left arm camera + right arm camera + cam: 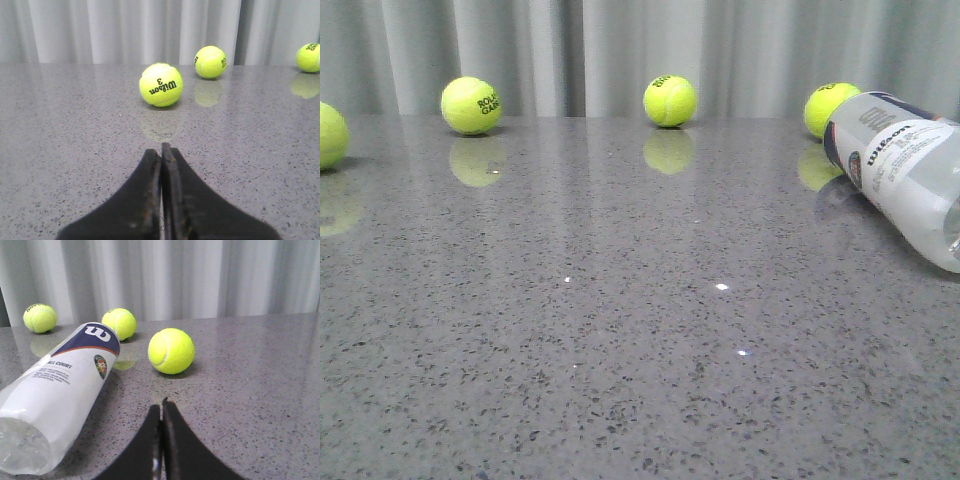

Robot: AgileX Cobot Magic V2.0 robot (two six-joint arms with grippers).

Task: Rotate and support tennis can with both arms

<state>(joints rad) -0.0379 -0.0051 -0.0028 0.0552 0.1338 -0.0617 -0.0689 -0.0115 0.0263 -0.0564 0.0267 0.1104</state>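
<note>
The tennis can (905,180) lies on its side at the far right of the grey table, a white tube with a navy end panel. In the right wrist view the can (55,400) shows its W logo, orange stripe and round emblem, its clear end nearest the camera. My right gripper (161,405) is shut and empty, low over the table beside the can and apart from it. My left gripper (161,149) is shut and empty, pointing at a tennis ball (160,84). Neither arm shows in the front view.
Several yellow-green tennis balls lie along the back of the table: one at the left edge (328,135), others further along (471,105) (670,101), and one behind the can (828,105). One ball (171,351) lies just ahead of my right gripper. Grey curtain behind.
</note>
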